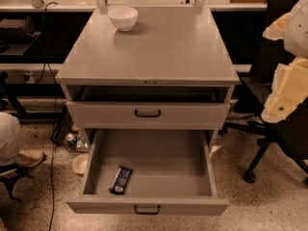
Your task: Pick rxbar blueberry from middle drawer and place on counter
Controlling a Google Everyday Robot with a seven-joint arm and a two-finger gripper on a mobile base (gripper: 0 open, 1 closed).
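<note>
The rxbar blueberry (120, 179) lies front-left in the open middle drawer (163, 160), well below and left of the gripper (284, 97), which hangs right of the tabletop (154, 47); whether it is open cannot be told.

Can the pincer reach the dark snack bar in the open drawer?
Likely yes: the flat dark-wrapped snack bar lies uncovered in the pulled-out grey metal drawer; the pincer hangs off right, above.
</note>
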